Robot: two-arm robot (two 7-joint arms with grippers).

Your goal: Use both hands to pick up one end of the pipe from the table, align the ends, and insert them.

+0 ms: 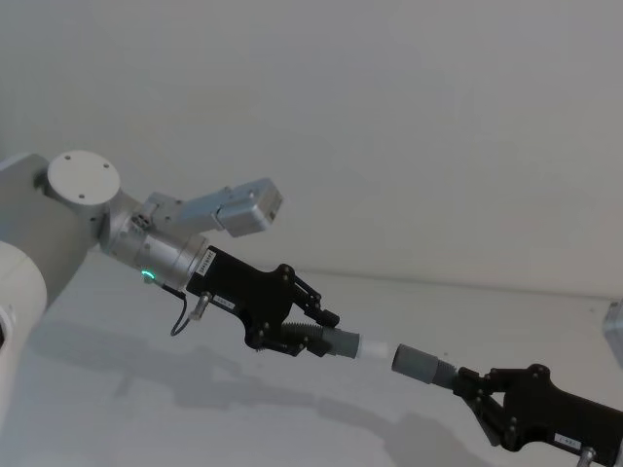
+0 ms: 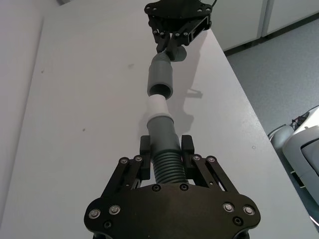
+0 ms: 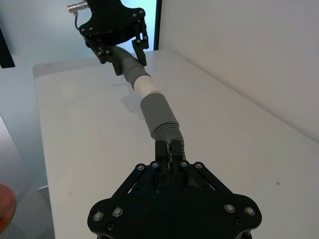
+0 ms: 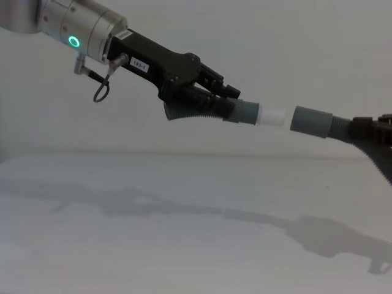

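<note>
Both pipe pieces hang in the air above the white table [image 4: 184, 245]. My left gripper [image 4: 208, 92] is shut on the ribbed part of the white-tipped piece [image 4: 245, 113]. Its white plug tip [image 4: 272, 116] points right. From the right, my right gripper [image 4: 367, 138] is shut on the ribbed part of the other piece, whose grey socket collar [image 4: 311, 122] faces the tip. A small gap separates the two ends, and they sit nearly in line. In the left wrist view, the white tip [image 2: 158, 107] sits right at the socket mouth [image 2: 160, 82].
The table's edge [image 2: 249, 114] has grey floor and a white and grey device [image 2: 304, 144] beyond it. A plain wall stands behind the table. An orange object [image 3: 5, 209] sits low beside the table's other side.
</note>
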